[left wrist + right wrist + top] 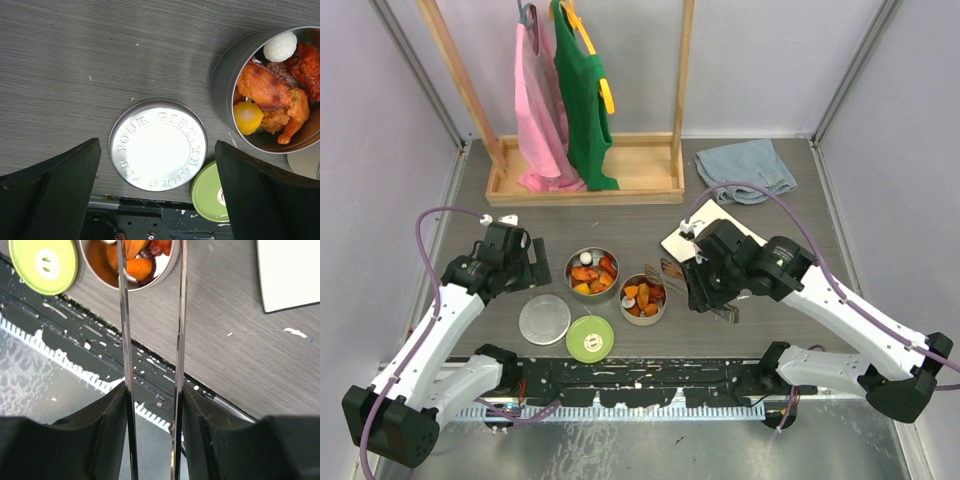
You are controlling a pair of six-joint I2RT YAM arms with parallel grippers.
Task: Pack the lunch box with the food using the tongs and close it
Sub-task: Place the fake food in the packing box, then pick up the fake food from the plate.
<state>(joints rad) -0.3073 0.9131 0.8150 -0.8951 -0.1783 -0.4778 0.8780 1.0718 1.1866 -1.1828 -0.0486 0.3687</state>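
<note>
This looks like a robot lab. Plain white walls point(770, 60) and metal bars point(418, 70) box in a grey surface point(620, 220). Two robot arms point(850, 310) with purple cables point(448, 209) are bolted at its near edge. A small wooden clothes rack point(650, 165) stands at the back.

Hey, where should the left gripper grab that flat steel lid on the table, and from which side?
Take the steel lid by its outer rim, pinched at one edge, coming in from the side. It lies flat, lettering up, with no knob to hold. The open left gripper hangs above it; mind the green lid close beside its near right edge.
</note>
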